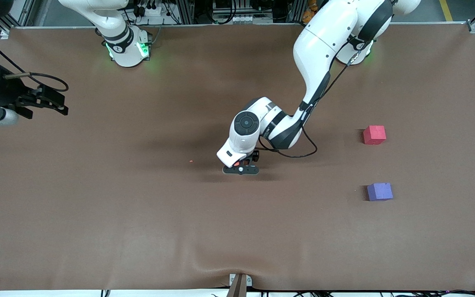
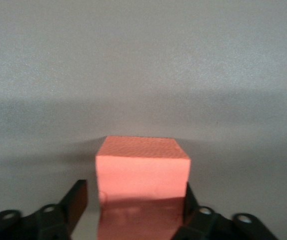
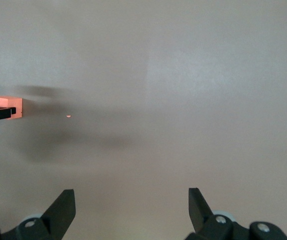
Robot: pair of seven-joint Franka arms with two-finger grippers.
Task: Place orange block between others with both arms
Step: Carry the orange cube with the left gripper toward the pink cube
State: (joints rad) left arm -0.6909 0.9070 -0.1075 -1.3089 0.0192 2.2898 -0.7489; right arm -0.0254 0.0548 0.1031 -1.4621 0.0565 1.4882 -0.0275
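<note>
The orange block (image 2: 142, 170) rests on the brown table near its middle, mostly hidden under the left wrist in the front view, where only a sliver of the orange block (image 1: 236, 163) shows. My left gripper (image 1: 241, 169) is down around it; in its wrist view the left gripper (image 2: 133, 190) has one finger against the block's side and a narrow gap at the other. The pinkish-red cube (image 1: 374, 135) and the purple-blue cube (image 1: 379, 192) sit apart toward the left arm's end. My right gripper (image 1: 58, 104) waits open and empty over the right arm's end, and its wrist view shows the left gripper and the orange block (image 3: 11, 106) far off.
A tiny orange crumb (image 1: 191, 161) lies on the brown table cloth (image 1: 138, 206) beside the left gripper, toward the right arm's end. The cloth has a wrinkle at its edge nearest the front camera.
</note>
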